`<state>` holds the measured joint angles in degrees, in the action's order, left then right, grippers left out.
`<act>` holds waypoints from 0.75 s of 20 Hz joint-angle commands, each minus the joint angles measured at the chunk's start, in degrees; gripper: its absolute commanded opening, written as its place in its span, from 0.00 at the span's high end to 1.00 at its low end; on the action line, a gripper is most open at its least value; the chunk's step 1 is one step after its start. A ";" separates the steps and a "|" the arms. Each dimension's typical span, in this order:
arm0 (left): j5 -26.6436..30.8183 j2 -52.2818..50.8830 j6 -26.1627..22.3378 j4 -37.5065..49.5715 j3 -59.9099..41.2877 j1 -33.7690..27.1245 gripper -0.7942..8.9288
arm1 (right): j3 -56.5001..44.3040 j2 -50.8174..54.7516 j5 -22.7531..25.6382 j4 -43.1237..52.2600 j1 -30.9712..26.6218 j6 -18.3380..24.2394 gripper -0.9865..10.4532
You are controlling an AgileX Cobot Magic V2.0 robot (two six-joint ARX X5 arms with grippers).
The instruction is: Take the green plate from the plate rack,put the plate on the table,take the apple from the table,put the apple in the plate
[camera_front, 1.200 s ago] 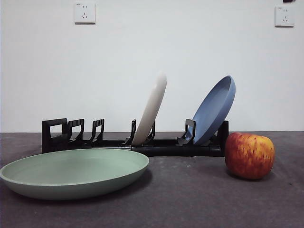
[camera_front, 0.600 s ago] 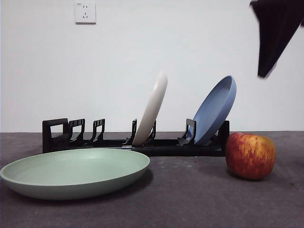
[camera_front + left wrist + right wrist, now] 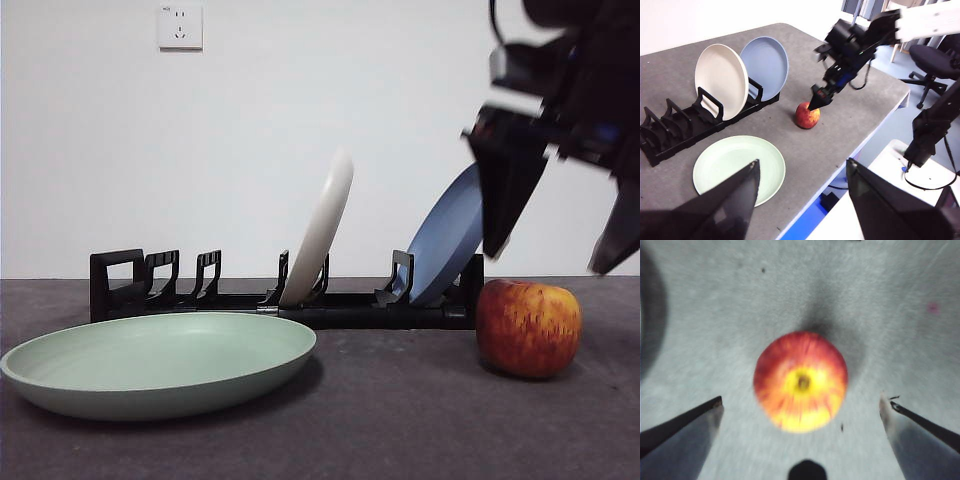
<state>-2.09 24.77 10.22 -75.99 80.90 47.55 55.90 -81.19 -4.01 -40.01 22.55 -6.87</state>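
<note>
Apple (image 3: 800, 381) sits on table (image 3: 880, 300) directly under right gripper (image 3: 801, 412), centred between its wide-spread jaws, untouched.

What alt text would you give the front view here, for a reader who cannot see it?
A black two-jawed right gripper, jaws open, hangs above a glossy red-and-yellow apple on the dark grey table. To the side lies a wide pale sage green plate, flat on the table. Behind stands a long black plate rack holding a cream-white plate and a blue plate.
</note>
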 commanded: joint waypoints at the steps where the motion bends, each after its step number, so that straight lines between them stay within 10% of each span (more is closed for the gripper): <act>1: 0.17 -0.57 1.18 0.00 -0.26 0.35 0.62 | -0.66 -3.48 0.17 2.47 0.11 -0.44 0.44; 6: 0.94 -0.57 1.20 0.00 -0.35 1.16 0.62 | -0.66 -9.22 0.20 4.04 0.11 -0.55 0.45; 11: 3.61 -0.52 1.38 -0.02 -0.35 1.31 0.62 | -0.04 -9.66 0.17 3.65 0.33 -1.07 0.93; 15: 3.61 -0.52 1.62 0.00 -0.35 1.73 0.62 | 4.04 -9.62 -1.07 -1.99 0.94 -1.09 0.92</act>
<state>1.34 24.67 11.25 -76.05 80.90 49.10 59.24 -90.63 -4.89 -42.74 23.24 -7.40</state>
